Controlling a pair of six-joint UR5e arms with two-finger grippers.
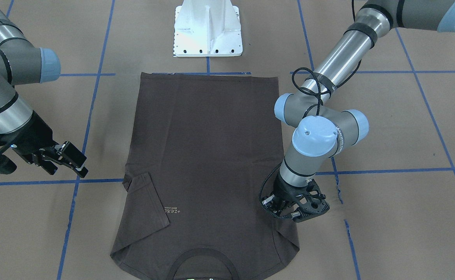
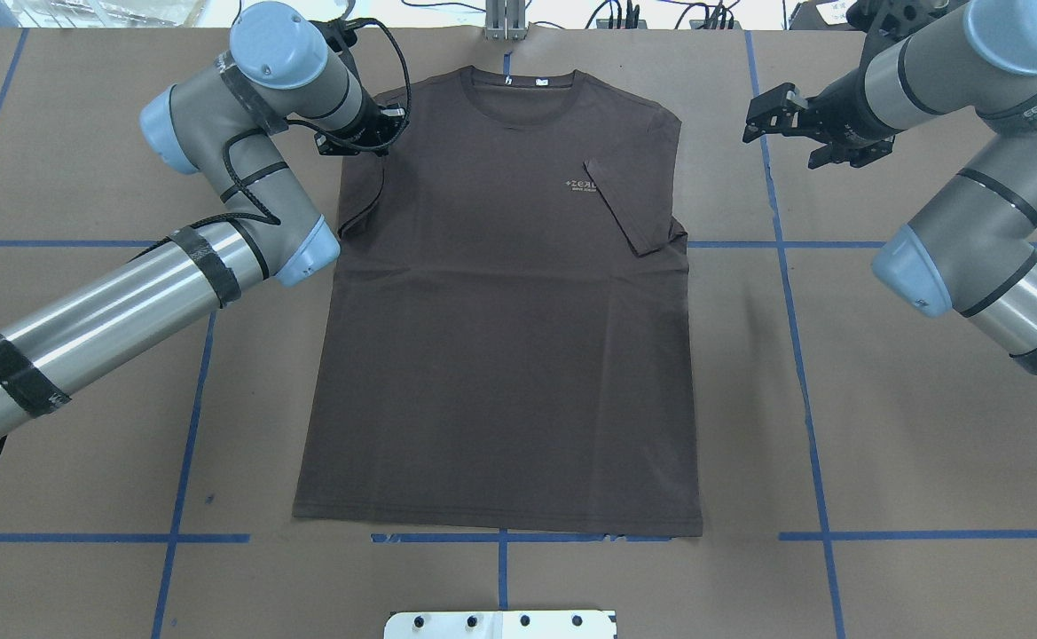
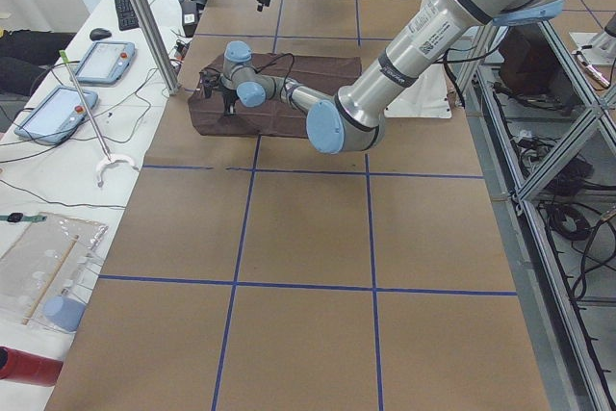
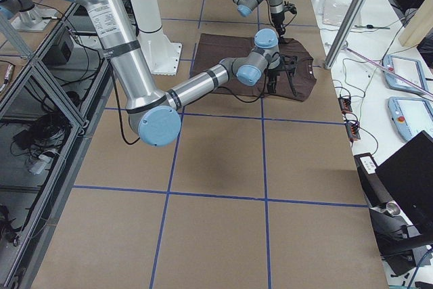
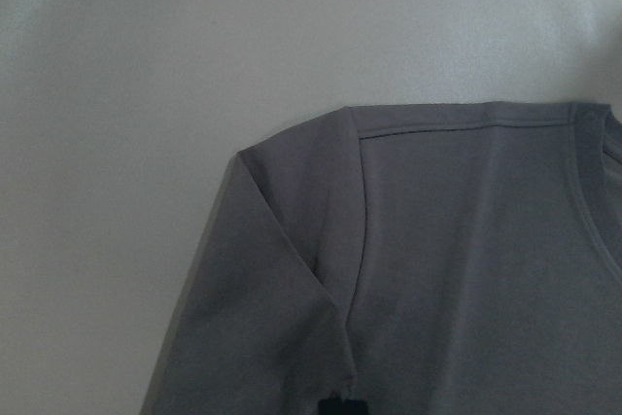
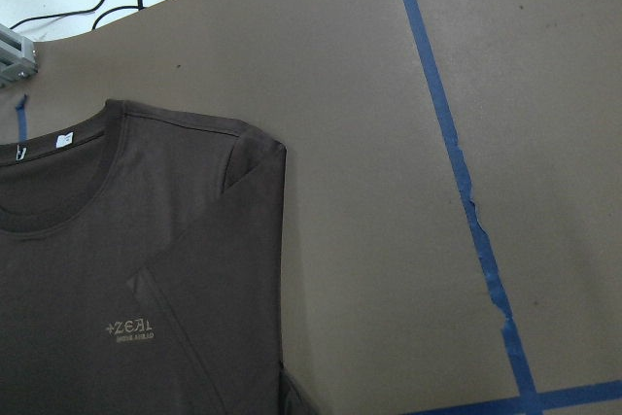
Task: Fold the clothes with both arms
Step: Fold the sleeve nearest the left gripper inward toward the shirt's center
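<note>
Overhead view: T-shirt (image 2: 500, 337) spread flat, chest up, in the centre of the frame on the table (image 2: 882, 444); collar (image 2: 522, 84) and white tags (image 2: 540, 82) at the top, hem along the lower blue tape line (image 2: 802, 373). The sleeve on the frame's right (image 2: 629, 204) lay folded inward across the chest, its edge just beside the pale lettering (image 2: 580, 185). The sleeve on the frame's left (image 2: 358, 200) was turned in along the shirt's upper left edge.

Left arm (image 2: 128, 311) entered from the lower left and bent back to the shirt's upper left corner. Left gripper (image 2: 367, 133) was low over the shoulder there, at the cloth; its fingers were shut; whether they were pinching fabric cannot be told. In the left wrist view a dark fingertip (image 5: 335, 405) showed at the bottom edge, against the diagonal crease of the turned-in sleeve.

Right arm (image 2: 970, 231) entered from the right edge. Right gripper (image 2: 766, 115) sat at the upper right, apart from the shirt, over bare table, fingers spread and holding nothing. The right wrist view showed the shirt at its lower left, the lettering (image 6: 131, 328) legible, and a torn tape line (image 6: 466, 182) running down its right half.

Front-facing view: white pedestal (image 1: 208, 31) at the top centre, near the hem; collar at the bottom edge.
</note>
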